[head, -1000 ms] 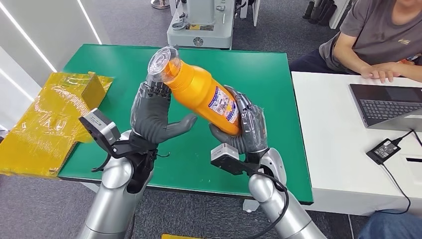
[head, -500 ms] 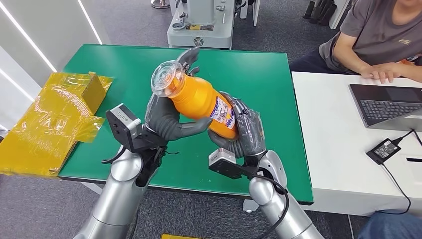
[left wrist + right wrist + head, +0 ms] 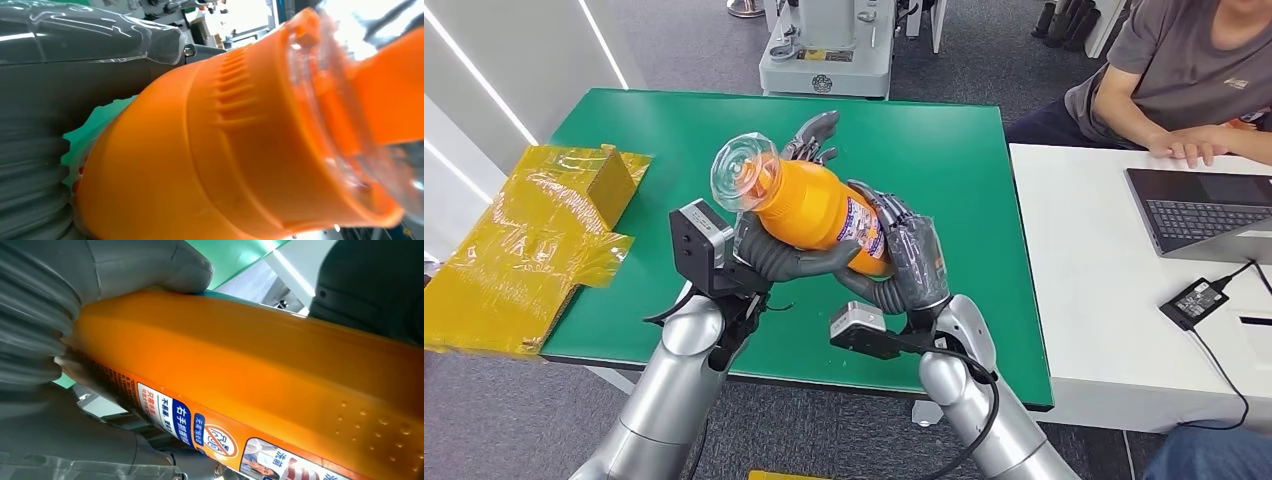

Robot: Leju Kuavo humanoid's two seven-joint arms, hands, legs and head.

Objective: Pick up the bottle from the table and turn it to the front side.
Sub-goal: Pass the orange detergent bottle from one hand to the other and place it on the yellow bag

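Showing printed label: orange bottle (image 3: pixel 809 208)

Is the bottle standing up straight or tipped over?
Tipped. The bottle lies slanted off the table, cap end higher toward the left hand, base in the right hand.

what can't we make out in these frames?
- Front label of the orange bottle: head view shows just a strip of label beside the right robot hand.
- Bottle's base: head view, covered by that hand.
- Left robot hand fingers: mostly behind the bottle.
- Label print: cut off in the right wrist view.
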